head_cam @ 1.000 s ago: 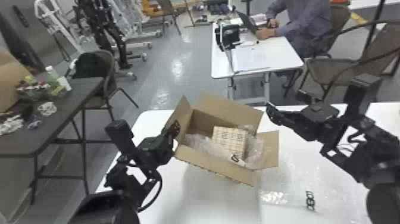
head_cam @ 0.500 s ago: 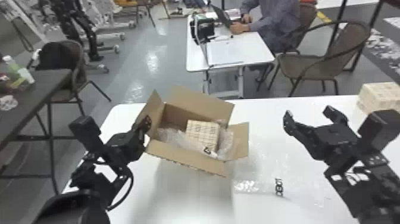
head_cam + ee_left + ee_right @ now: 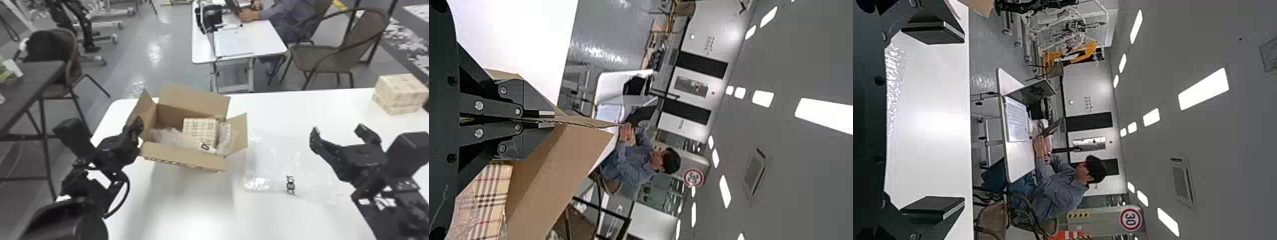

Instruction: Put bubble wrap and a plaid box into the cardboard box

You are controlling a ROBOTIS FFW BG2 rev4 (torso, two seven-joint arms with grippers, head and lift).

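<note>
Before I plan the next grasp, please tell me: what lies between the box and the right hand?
Bubble wrap lies on the table between the box and the right hand, seen in the head view.

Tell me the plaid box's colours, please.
The plaid box is beige with dark and red lines, clearest in the left wrist view.

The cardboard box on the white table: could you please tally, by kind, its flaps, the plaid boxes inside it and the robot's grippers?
Flaps: 4
Plaid box inside: 1
Grippers (left gripper on a flap, right gripper open): 2
Total: 7
</note>
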